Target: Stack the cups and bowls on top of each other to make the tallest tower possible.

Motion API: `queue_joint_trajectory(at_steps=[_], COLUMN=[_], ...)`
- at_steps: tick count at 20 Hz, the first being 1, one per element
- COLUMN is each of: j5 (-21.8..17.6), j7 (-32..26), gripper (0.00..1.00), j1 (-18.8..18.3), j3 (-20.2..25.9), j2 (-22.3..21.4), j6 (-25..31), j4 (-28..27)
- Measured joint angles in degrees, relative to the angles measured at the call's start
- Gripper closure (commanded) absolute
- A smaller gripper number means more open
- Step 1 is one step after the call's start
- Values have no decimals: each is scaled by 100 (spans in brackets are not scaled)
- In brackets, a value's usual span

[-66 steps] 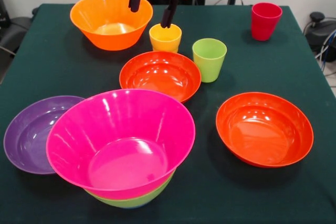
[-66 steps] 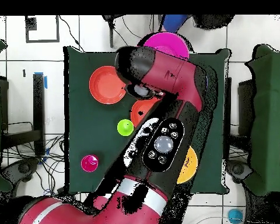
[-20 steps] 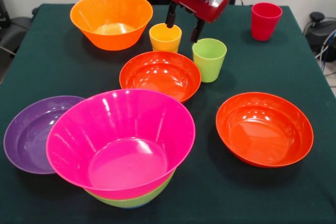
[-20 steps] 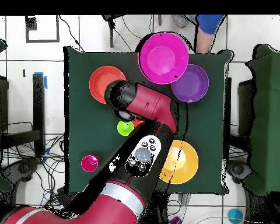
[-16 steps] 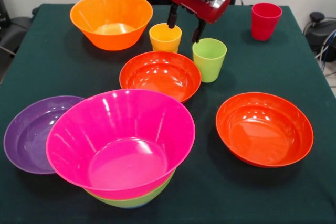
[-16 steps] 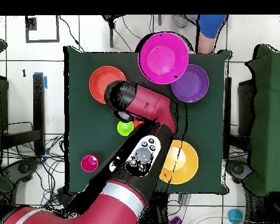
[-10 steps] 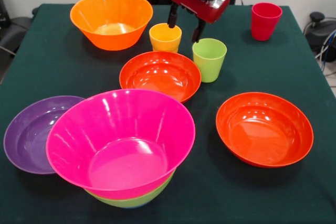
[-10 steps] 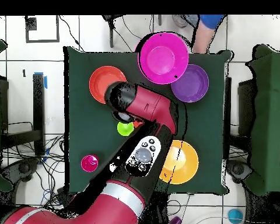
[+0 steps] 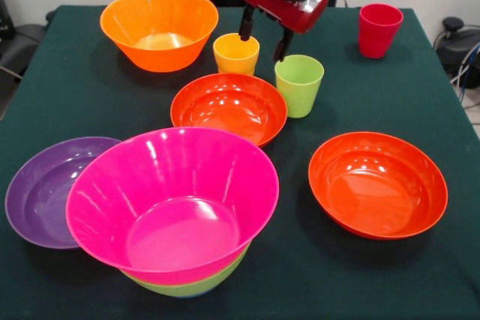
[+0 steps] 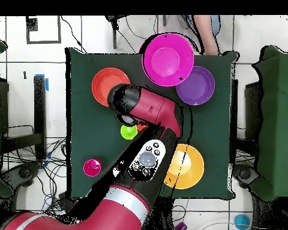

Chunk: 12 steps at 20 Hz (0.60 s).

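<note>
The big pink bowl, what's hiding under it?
Under the pink bowl sits a green bowl; only its rim edge peeks out at the front. A sliver of blue shows beneath that. The rest is covered.

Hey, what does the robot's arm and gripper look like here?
The arm is glossy red with black sections and a white panel of round buttons. The gripper has a red body and two thin black fingers.
</note>
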Motion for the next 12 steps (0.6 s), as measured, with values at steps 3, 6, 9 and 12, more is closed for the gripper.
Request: queue_joint_trajectory(at_steps=[3,6,9,12], j5=[-1,5,27,47], j7=[0,0,0,0], gripper=[0,0,0,0], j1=[-8,-27,-76,-156], j3=[17,55,149,288], j2=[6,10,11,11], j6=[-127,-309,-637,-991], j4=[9,27,95,230])
